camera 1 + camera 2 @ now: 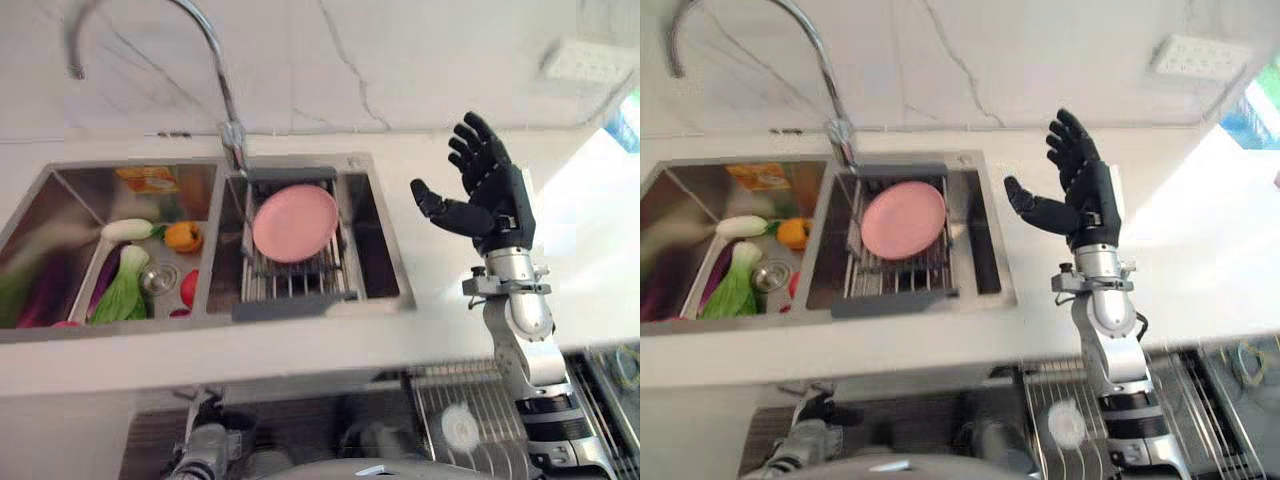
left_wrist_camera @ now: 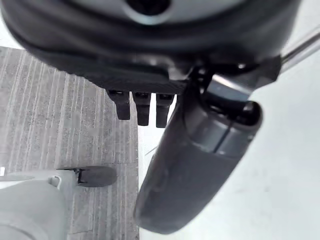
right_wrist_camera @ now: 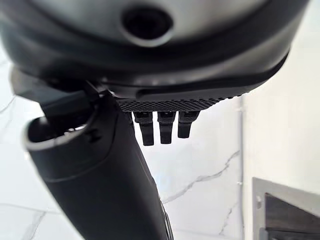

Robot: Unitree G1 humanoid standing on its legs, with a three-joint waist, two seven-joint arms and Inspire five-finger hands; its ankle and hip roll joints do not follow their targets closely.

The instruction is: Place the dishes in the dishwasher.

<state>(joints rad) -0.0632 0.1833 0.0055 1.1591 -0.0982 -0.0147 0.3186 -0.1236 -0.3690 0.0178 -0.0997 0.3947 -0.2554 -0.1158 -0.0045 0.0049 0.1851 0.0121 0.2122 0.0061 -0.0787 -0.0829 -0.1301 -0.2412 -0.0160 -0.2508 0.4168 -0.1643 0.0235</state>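
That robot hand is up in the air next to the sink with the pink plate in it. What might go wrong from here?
The pink plate lies flat on a wire rack inside the sink; a clumsy grasp by the open right hand could tip it or let it slip.

The faucet stands right beside the rack, so the lifted plate or the arm might knock it.

The dishwasher rack sits low beneath the counter edge; the plate could clip that edge on the way down.

I see a white marble-veined wall (image 1: pixel 400 60) behind a pale countertop (image 1: pixel 300 350), a curved chrome faucet (image 1: pixel 205 45) over the steel double sink (image 1: pixel 385 290), and grey ribbed flooring (image 2: pixel 60 125).
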